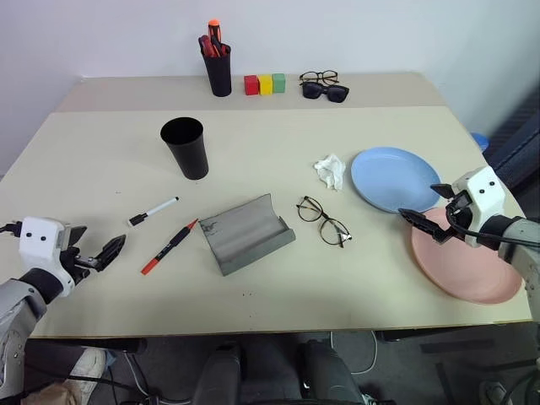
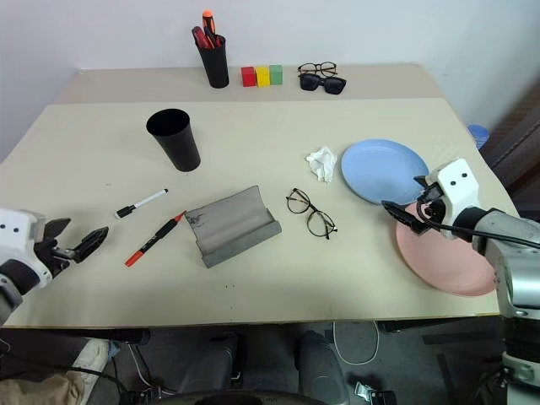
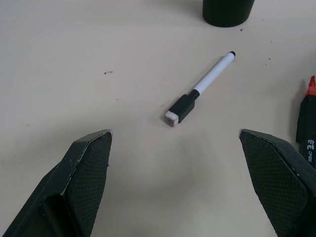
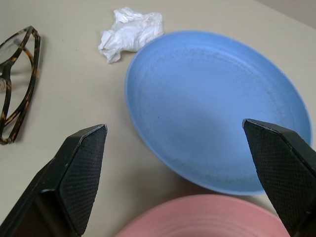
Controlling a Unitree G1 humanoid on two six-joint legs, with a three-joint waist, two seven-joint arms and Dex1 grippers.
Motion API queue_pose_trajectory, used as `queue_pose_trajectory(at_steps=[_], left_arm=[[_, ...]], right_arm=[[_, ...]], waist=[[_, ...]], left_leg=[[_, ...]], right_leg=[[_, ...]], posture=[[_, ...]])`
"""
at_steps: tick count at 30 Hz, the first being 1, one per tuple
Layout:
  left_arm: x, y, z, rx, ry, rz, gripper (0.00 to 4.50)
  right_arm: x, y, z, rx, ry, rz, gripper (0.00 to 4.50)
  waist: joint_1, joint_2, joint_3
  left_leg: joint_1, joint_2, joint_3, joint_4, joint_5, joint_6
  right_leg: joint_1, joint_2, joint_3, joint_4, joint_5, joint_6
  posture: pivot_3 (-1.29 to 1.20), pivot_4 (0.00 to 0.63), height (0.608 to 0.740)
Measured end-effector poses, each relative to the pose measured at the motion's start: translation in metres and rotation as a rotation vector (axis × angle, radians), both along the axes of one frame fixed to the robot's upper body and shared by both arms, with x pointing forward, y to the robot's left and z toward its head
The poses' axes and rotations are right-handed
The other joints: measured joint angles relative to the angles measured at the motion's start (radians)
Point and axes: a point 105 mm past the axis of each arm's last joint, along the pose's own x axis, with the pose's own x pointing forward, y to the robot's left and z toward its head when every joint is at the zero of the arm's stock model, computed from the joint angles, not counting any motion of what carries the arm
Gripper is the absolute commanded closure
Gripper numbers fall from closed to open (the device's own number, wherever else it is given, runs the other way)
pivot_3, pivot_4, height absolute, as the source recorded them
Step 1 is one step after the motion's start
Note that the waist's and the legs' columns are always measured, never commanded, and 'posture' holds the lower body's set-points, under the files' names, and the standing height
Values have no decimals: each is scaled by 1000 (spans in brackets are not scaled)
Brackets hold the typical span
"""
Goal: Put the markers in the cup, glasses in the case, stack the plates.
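Nothing done yet: markers loose, glasses out of the case, plates side by side. Both arms look staged for a first pick, empty.

Left end effector (image 1: 99, 254) hovers over the table (image 1: 101, 160) near its front-left corner, jaws spread wide, holding nothing. In the left wrist view the white marker (image 3: 200, 89) sits right between the fingers (image 3: 86, 168), so marker pick looks like the step in hand on this side. White marker (image 1: 153, 211): long axis diagonal, black cap toward the front-left corner, bare tip toward the back-right. Red marker (image 1: 169, 247) just beside it, roughly parallel, red end toward the front edge. Next move prob. needs a drop down w/ jaws across the barrel, not along it, then a carry to the cup (image 1: 185, 148), which stands upright, mouth up, behind the markers toward the back-left.

Case (image 1: 245, 233) mid-table near the front edge, trough facing up, long axis slanting from front-left to back-right. Glasses (image 1: 323, 221) lie just right of it, lenses flat-ish, apart from the case.

Blue plate (image 1: 392, 179) and pink plate (image 1: 472, 270) near the right edge, rims about touching or overlapping – can't tell. Right end effector (image 1: 422, 204) hangs above their meeting point, jaws wide open & empty, pointing toward the blue plate. Stacking needs a rim grip.
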Motion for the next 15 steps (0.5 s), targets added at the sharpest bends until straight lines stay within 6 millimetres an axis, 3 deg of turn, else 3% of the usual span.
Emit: queue_pose_trajectory(at_steps=[4,10,12,15], left_arm=[[0,-3,0,-4,-9,-2,305],[8,-36,-1,8,13,-129,144],[8,-57,-5,16,68,-230,144],[15,-77,-12,64,196,-303,144]], right_arm=[[5,7,4,-3,-12,21,0],[15,34,2,19,-16,98,0],[15,58,-2,49,-13,161,0],[7,113,-3,112,-11,322,0]], waist=[[0,0,0],[1,0,0],[0,0,0],[-1,1,0]], left_leg=[[0,0,0,0,0,0],[0,0,0,0,0,0],[0,0,0,0,0,0],[0,0,-2,0,0,0]], right_leg=[[0,0,0,0,0,0],[0,0,0,0,1,2],[0,0,0,0,1,1],[-1,2,0,2,1,2]], posture=[[0,150,740],[0,150,740],[0,150,740],[0,150,740]])
